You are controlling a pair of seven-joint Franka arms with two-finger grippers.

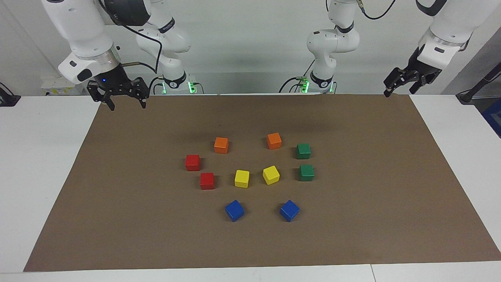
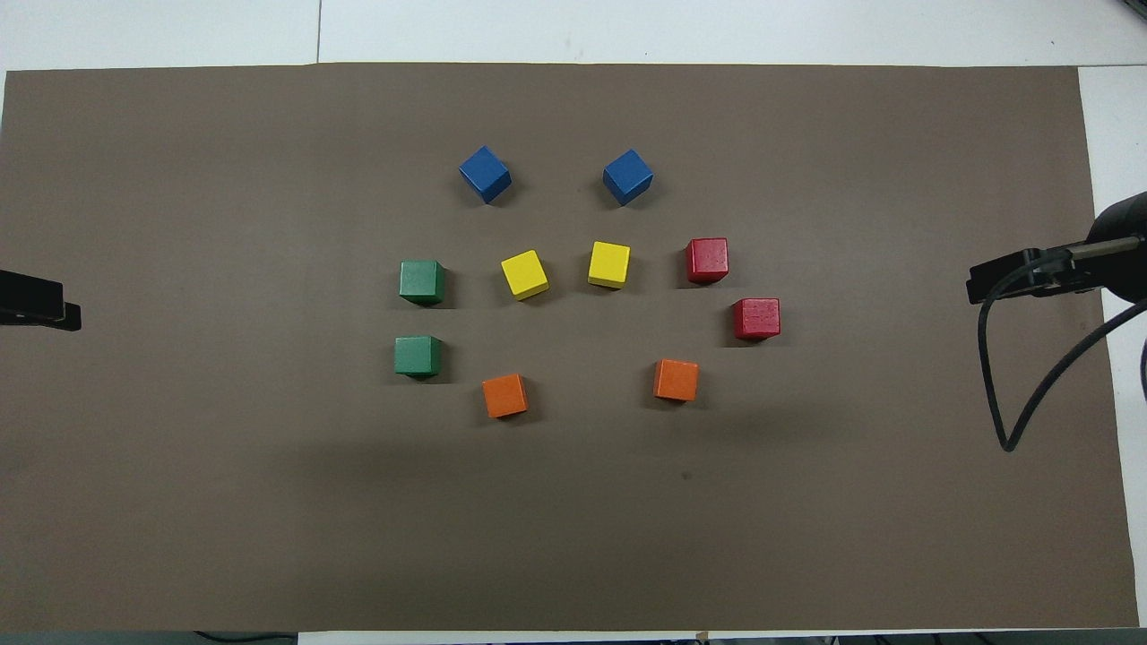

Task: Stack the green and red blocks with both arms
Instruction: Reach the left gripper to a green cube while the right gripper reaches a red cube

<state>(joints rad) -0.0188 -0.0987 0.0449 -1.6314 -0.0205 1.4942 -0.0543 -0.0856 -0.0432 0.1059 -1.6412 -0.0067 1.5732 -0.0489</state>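
Two dark green blocks sit apart on the brown mat toward the left arm's end, one (image 1: 303, 150) (image 2: 418, 356) nearer to the robots than the other (image 1: 306, 172) (image 2: 421, 280). Two red blocks sit apart toward the right arm's end, one (image 1: 192, 162) (image 2: 756, 318) nearer than the other (image 1: 207, 180) (image 2: 707, 260). No block is stacked. My right gripper (image 1: 127, 104) (image 2: 1004, 279) hangs open and empty near the middle of the mat's short edge on its side. My left gripper (image 1: 399, 91) (image 2: 40, 305) hangs open and empty near the middle of the mat's short edge on its own side.
Two orange cubes (image 1: 221, 145) (image 1: 274, 140) lie nearest to the robots. Two yellow cubes (image 1: 242, 178) (image 1: 271, 174) sit between the red and green pairs. Two blue cubes (image 1: 234, 210) (image 1: 289, 210) lie farthest. The mat (image 1: 352, 235) lies on a white table.
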